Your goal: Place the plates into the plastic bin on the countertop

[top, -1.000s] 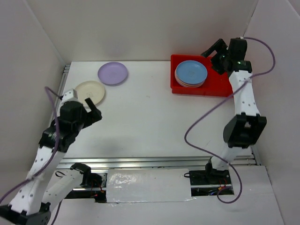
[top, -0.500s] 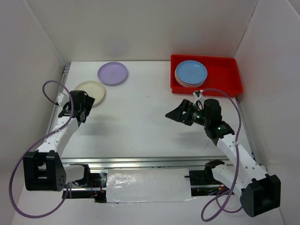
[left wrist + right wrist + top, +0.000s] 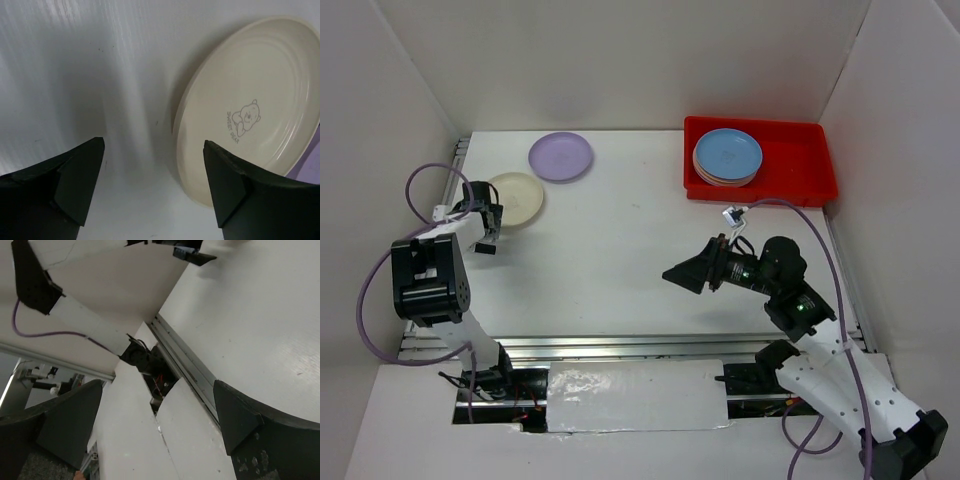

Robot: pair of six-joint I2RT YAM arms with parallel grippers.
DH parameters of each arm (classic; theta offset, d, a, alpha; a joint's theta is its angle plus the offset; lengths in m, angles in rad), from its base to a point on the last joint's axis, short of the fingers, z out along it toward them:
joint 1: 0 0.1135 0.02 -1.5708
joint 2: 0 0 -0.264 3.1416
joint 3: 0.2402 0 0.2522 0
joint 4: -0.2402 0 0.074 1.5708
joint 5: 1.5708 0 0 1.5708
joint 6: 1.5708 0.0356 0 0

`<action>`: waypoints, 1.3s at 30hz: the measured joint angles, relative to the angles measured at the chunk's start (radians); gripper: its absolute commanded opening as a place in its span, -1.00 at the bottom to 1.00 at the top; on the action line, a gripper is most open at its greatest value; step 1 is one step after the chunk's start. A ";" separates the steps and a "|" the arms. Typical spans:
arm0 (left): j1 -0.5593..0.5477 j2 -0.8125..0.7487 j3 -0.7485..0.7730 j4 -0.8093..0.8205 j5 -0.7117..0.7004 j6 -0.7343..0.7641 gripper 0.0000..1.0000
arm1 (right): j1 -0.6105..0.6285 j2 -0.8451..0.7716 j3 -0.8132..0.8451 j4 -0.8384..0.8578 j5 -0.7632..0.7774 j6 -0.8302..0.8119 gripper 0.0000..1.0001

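Note:
A cream plate [image 3: 516,199] lies at the left of the white countertop [image 3: 620,250]. In the left wrist view the cream plate [image 3: 255,100] shows a small bear print. A purple plate [image 3: 560,156] lies behind it. My left gripper [image 3: 488,232] is open just in front of the cream plate, and its fingers [image 3: 75,180] straddle the plate's near rim. The red plastic bin [image 3: 800,160] at the back right holds a stack of plates with a blue plate [image 3: 727,152] on top. My right gripper [image 3: 685,275] is open and empty over the middle right of the countertop.
White walls stand on three sides. A metal rail [image 3: 650,345] runs along the near edge, and also shows in the right wrist view [image 3: 185,357]. A purple cable [image 3: 790,225] loops off the right arm.
My right arm has drawn back from the bin to the countertop's middle right and lowered. My left gripper has moved back and left to the cream plate's near rim.

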State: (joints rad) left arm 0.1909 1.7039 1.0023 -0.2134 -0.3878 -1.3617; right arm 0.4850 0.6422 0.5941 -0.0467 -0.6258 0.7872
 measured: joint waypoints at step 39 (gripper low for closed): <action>-0.333 -0.677 -0.307 -0.221 0.390 0.580 -1.00 | 0.202 1.035 0.747 -0.276 0.541 -0.175 0.82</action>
State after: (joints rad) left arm -0.1421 1.0267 0.6952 -0.4343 0.0025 -0.7815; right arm 0.6868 1.6775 1.3415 -0.3225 -0.0849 0.6125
